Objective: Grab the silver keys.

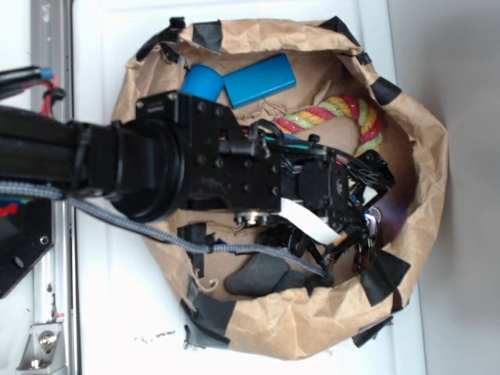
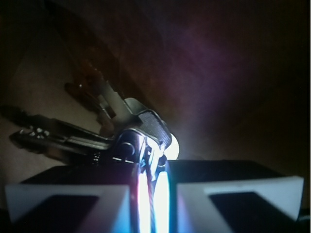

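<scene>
The black robot claw (image 1: pixel 373 226) is reaching down into the crumpled brown paper bag (image 1: pixel 426 156), close to its right wall. In the wrist view its two pale fingers (image 2: pixel 68 206) are squeezing together on the small bunch of shiny silver keys (image 2: pixel 133 138), pinching it by the key heads while the blades are sticking out to the left. The red, yellow and green twisted rope (image 1: pixel 344 113) is lying just beyond the claw. The blue plastic block (image 1: pixel 260 79) is sitting at the far side, and the dark grey lumpy thing (image 1: pixel 262 276) is resting at the near side.

A lab-style robot test bench — white tabletop (image 1: pixel 117 312), metal rail (image 1: pixel 51 195), taped-up paper bag (image 1: pixel 312 328) of assorted objects.
</scene>
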Controlling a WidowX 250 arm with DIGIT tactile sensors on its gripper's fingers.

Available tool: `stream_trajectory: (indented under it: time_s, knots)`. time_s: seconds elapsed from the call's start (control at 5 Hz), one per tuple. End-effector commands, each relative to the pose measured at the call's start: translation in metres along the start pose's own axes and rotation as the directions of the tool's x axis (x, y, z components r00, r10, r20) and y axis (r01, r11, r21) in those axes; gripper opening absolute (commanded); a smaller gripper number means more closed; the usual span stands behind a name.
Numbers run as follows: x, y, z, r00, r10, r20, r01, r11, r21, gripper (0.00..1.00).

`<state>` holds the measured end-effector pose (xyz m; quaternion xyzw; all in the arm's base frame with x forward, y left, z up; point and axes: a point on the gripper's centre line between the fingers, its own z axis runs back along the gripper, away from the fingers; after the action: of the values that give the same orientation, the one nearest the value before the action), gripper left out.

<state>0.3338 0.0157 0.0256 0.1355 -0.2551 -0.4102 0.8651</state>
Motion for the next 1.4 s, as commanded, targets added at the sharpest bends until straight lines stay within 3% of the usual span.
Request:
stream_trajectory:
  time_s: [0.0,0.2,0.4,0.6,0.8,1.0,1.2]
  knots:
    - [-0.001,-0.003,0.002,1.0,-0.015,-0.002,0.015,1.0,-0.009,0.0]
    - [-0.007,0.001,0.02,0.997,-0.043,-0.071,0.037,0.996,-0.08,0.0]
    - [-0.018,0.016,0.079,0.984,-0.027,-0.176,-0.024,0.96,-0.278,0.0]
    - [-0.026,0.031,0.134,0.963,0.127,-0.238,-0.221,0.875,-0.43,0.0]
    - [-0.022,0.066,0.172,0.88,0.368,-0.3,-0.472,0.749,-0.465,0.0]
    - [-0.016,0.054,0.176,0.867,0.373,-0.332,-0.496,0.718,-0.489,0.0]
    - [-0.016,0.035,0.166,0.838,0.432,-0.333,-0.54,0.744,-0.393,0.0]
